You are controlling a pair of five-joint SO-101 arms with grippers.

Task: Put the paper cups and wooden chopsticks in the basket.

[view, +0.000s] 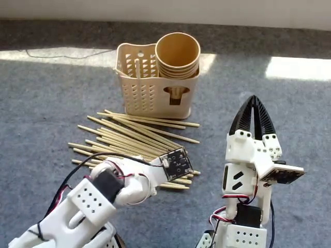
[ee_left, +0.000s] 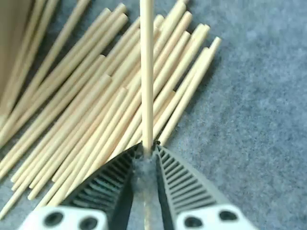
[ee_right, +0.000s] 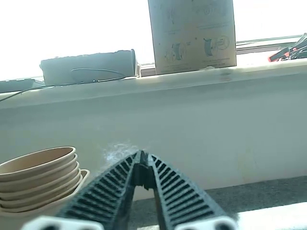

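Left gripper: your left gripper [ee_left: 146,148] sits low over the near edge of the pile, its fingers pinched on one chopstick [ee_left: 147,72] partway along.
Held chopstick: it runs straight out from the fingertips, crossing over the others.
Loose chopsticks: you have the loose chopsticks [view: 129,137] fanned flat on the grey mat [view: 289,119], just in front of the basket.
Right gripper: your right gripper [view: 253,103] is raised beside the pile, fingers closed together on nothing.
Basket: the basket [view: 135,88] stands upright beyond the pile.
Paper cups: the paper cups [view: 177,51] are nested in its right compartment.
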